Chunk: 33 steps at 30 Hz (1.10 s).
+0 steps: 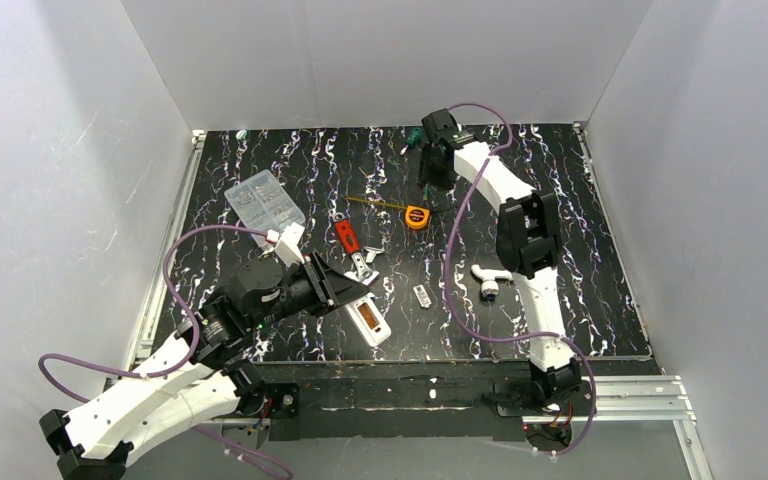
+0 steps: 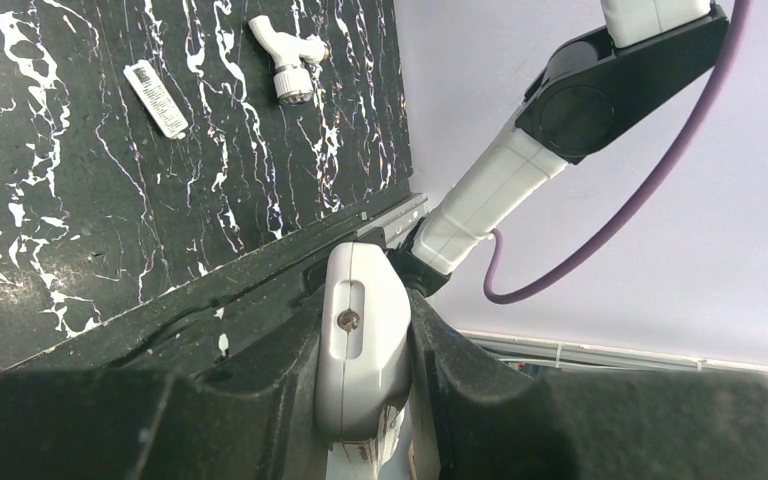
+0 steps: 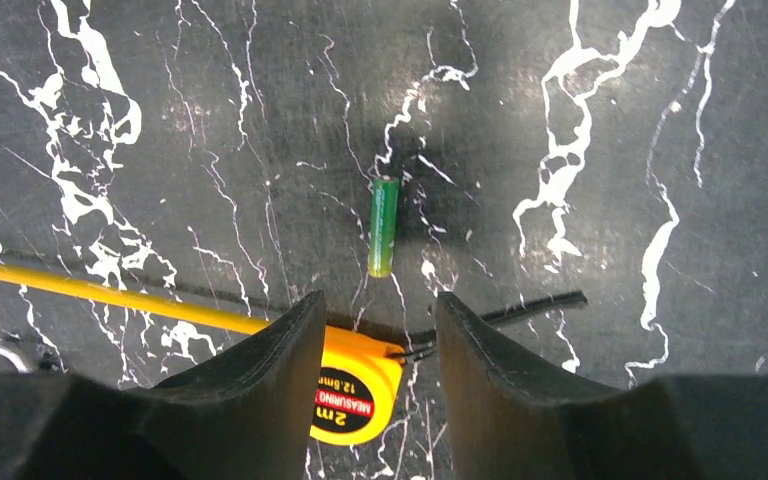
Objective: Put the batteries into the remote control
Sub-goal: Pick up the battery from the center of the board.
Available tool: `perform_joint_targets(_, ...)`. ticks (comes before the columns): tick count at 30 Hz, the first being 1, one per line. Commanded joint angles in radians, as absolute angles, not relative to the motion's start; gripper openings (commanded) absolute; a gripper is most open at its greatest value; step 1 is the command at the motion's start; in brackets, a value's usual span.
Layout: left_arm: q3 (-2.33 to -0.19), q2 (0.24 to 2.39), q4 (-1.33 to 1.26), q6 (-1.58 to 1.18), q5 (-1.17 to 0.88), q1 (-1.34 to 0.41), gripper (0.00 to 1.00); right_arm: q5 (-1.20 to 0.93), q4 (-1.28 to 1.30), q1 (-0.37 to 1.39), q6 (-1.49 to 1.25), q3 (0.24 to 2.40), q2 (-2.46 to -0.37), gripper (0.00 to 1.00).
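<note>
My left gripper [image 1: 345, 290] is shut on the white remote control [image 1: 368, 318], which sticks out over the near middle of the table and shows an orange-brown recess on its upper face. In the left wrist view the remote's rounded end [image 2: 363, 340], with a small screw in it, sits tight between the jaws of the left gripper [image 2: 365, 300]. My right gripper [image 1: 438, 172] hangs open over the far middle of the table. A slim green battery [image 3: 383, 227] lies on the black marbled surface just ahead of the open right gripper [image 3: 380, 305], not touching it.
A yellow tape measure [image 3: 360, 395] [image 1: 416, 216] with its tape pulled out lies under the right jaws. A small white labelled strip [image 2: 156, 97] [image 1: 421, 295], a white tap-shaped piece [image 1: 488, 278], silver metal pieces [image 1: 365, 262], a red tool [image 1: 347, 236] and a clear compartment box [image 1: 263, 200] are spread around.
</note>
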<state>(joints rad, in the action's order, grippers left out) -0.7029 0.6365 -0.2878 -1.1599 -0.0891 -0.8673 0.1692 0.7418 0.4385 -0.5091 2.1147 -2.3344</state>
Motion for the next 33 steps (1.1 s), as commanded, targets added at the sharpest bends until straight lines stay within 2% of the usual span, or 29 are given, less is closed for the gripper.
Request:
perform_joint_targets(1, -0.750, 0.628, -0.323, -1.152, -0.100, -0.871, 0.00, 0.149, 0.750, 0.435, -0.486, 2.192, -2.369, 0.53)
perform_joint_targets(19, -0.765, 0.591, -0.256, -1.128, -0.086, -0.870, 0.00, 0.128, 0.784, 0.421, -0.504, 2.318, -2.517, 0.52)
perform_joint_targets(33, -0.763, 0.579, -0.241, -1.121, -0.078, -0.871, 0.00, 0.138, 0.813, 0.417, -0.494, 2.299, -2.532, 0.36)
